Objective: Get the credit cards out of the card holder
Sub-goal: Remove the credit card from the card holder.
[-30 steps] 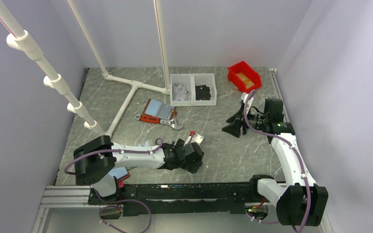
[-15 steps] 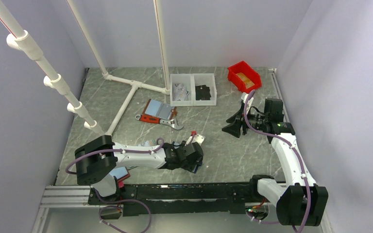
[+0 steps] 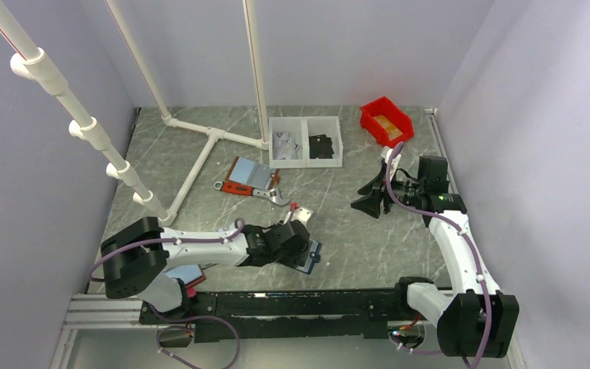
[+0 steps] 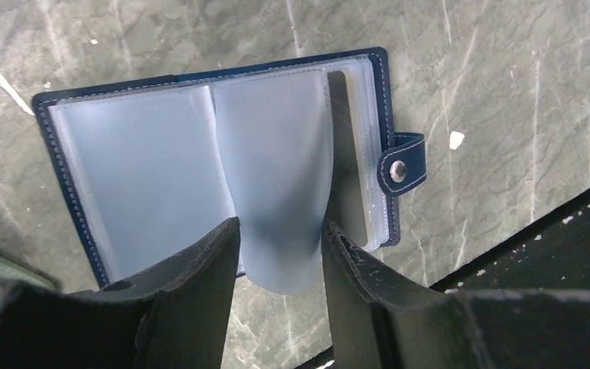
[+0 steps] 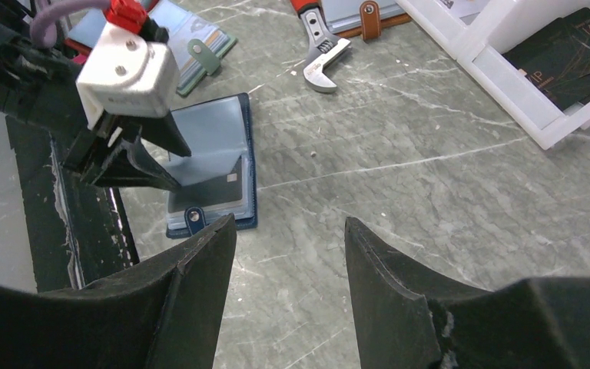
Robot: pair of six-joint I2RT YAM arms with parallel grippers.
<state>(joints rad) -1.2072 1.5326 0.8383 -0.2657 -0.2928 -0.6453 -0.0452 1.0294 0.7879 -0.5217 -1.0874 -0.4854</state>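
Pinching a floppy plastic sleeve (image 4: pixel 276 169) of the card holder (image 4: pixel 138 177) in the left gripper (image 4: pixel 280 227); hovering the right gripper (image 5: pixel 290 223) wide, empty. Probably better gripping the stiff, thin black card (image 4: pixel 346 154) by its exposed edge.

Dark grey-green marbled worktop (image 3: pixel 369 246), white-veined, matte. Enclosed left, behind and right of the worktop by plain pale lilac walls (image 3: pixel 338 46). White pipe frame (image 3: pixel 200 161) at the worktop's far left, partly flat, partly upright. Aluminium rail (image 3: pixel 100 311) along the worktop's near edge. Lit evenly; soft shadows.
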